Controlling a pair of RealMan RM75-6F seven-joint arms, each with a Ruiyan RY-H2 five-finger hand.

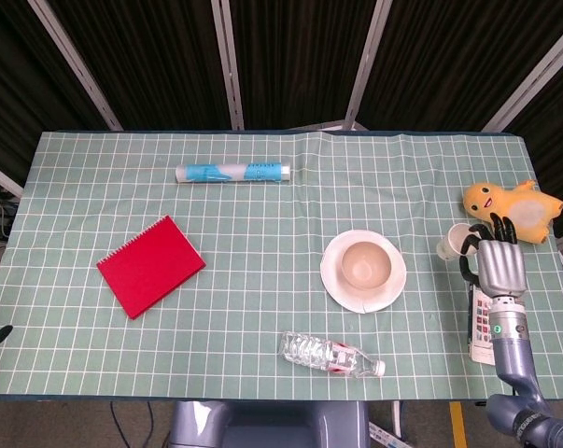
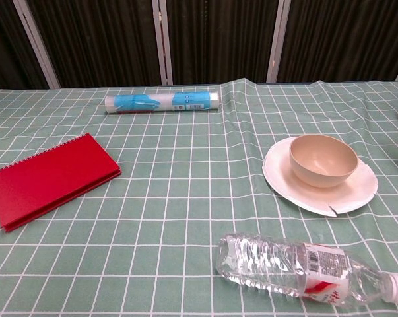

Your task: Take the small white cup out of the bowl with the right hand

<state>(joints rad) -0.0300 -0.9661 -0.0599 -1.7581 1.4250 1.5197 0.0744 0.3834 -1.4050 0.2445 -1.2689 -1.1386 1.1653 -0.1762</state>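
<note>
Desk [image 1: 262, 224] covered with a green checked cloth, everything placed relative to the white plate [image 1: 335, 285] right of center. Red notebook [image 1: 150, 265] lies flat well to the left of the plate, spiral edge toward the far left side. Rolled blue and white tube [image 1: 232, 173] lies on its side far behind and left of the plate. Clear water bottle [image 1: 330, 354] lies on its side just in front of the plate, cap pointing right, red label near the cap end. Plate carries a beige bowl [image 1: 363, 265], upright, nothing inside it in the chest view. Yellow plush toy [image 1: 510, 211] sits well right and behind the plate, near the desk's right edge. Right hand [image 1: 494, 264] is right of the plate, just in front of the plush toy, fingers wrapped on the small white cup [image 1: 454, 245]; cup is out of the bowl, tilted with its mouth away from the plate, held at the hand's left side, well apart from the plate. Printed card [image 1: 484, 322] lies under the right wrist, right of the plate. Left hand shows only a fingertip at the head view's left edge.
</note>
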